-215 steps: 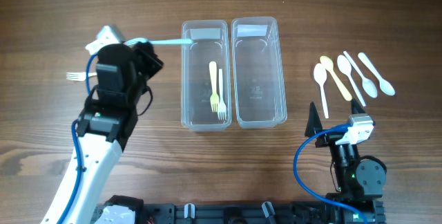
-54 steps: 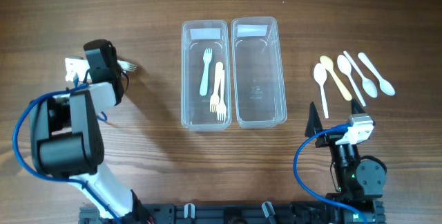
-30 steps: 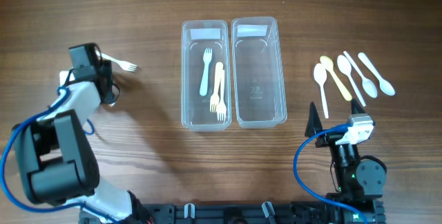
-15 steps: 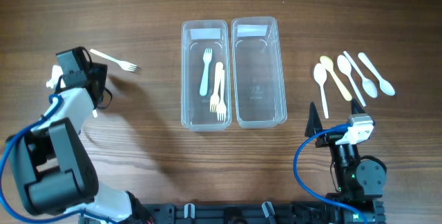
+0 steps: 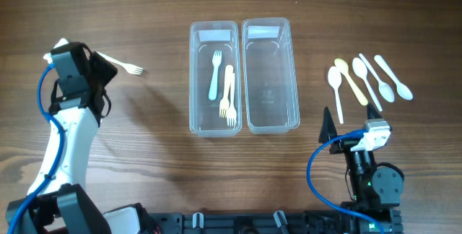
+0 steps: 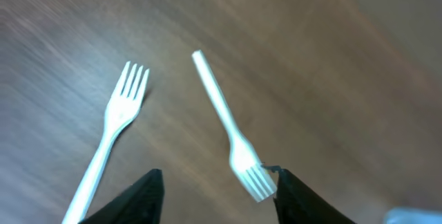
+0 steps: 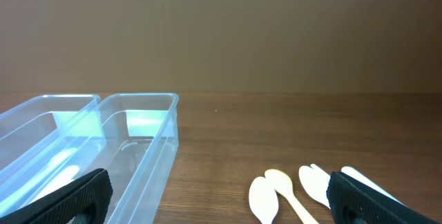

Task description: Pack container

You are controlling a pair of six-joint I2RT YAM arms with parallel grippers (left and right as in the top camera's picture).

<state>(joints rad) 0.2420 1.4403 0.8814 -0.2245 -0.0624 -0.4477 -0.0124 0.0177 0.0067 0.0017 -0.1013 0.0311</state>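
Observation:
Two clear containers stand side by side: the left one [image 5: 213,118] holds three forks, a light blue [image 5: 215,75], a yellow [image 5: 227,89] and a white one, and the right one [image 5: 271,118] is empty. My left gripper [image 5: 99,74] [image 6: 217,186] is open, low over two white forks on the wood. One fork [image 6: 116,124] lies left of the jaws. The tines of the other fork [image 6: 228,131] [image 5: 124,66] sit right beside the right finger [image 6: 297,200]. My right gripper [image 5: 351,129] [image 7: 217,207] is open and holds nothing. Several spoons [image 5: 361,79] [image 7: 283,186] lie just beyond it.
The left arm's white link [image 5: 65,140] and blue cable run down the table's left side. The right arm's base [image 5: 372,180] sits at the front right, below the spoons. Bare wood lies between the forks and the containers.
The left wrist has swung leftwards, away from the containers, over the two forks, and its jaws have opened partway. The right arm, containers and spoons have not moved.

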